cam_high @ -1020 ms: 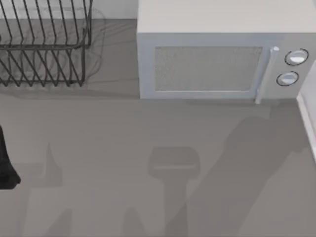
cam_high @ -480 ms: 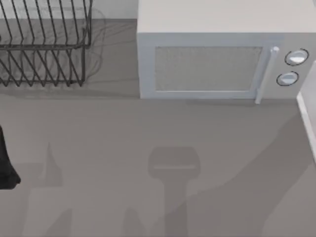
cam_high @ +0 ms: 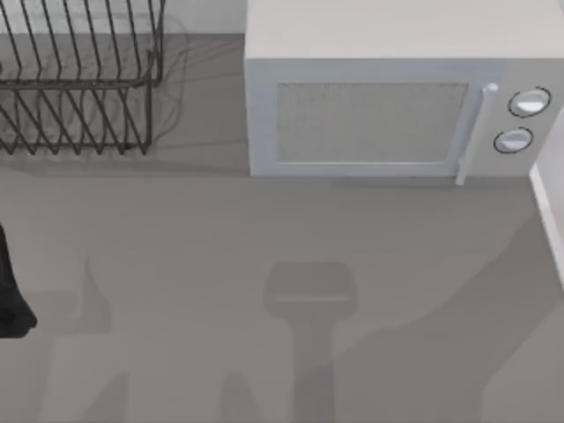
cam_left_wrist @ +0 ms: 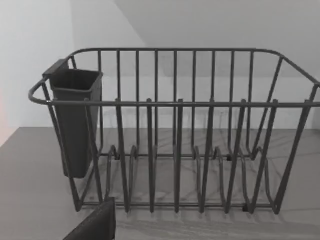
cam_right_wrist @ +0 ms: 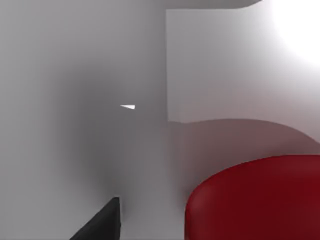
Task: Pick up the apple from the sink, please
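Just glossy, dark-red rounded apple (cam_right_wrist: 255, 200)

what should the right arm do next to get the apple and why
Probably ease the right gripper a little closer and centre it on the apple. In the right wrist view the red fruit looms large and close against pale sink walls, but sits off to one side, with one dark fingertip beside it, not around it.

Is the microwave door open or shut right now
Shut. In the top view the microwave door sits flush with its front, the handle lying beside the two knobs.
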Controlling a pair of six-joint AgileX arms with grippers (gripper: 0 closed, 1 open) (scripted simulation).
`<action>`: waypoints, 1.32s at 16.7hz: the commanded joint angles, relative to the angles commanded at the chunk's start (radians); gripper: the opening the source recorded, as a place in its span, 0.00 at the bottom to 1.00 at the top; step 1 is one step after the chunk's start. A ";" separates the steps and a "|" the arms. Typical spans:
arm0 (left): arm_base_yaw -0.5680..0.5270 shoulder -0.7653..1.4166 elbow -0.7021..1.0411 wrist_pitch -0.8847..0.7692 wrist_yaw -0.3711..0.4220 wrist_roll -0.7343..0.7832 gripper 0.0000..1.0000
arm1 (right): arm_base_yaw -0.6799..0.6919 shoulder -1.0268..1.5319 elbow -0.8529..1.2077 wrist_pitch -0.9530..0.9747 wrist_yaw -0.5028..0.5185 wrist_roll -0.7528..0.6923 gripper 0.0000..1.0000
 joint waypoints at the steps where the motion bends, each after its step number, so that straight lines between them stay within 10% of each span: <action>1: 0.000 0.000 0.000 0.000 0.000 0.000 1.00 | 0.000 0.000 0.000 0.000 0.000 0.000 0.92; 13: 0.000 0.000 0.000 0.000 0.000 0.000 1.00 | 0.000 0.000 0.000 0.000 0.000 0.000 0.02; 22: 0.000 0.000 0.000 0.000 0.000 0.000 1.00 | 0.002 -0.064 0.015 -0.031 -0.015 0.008 0.00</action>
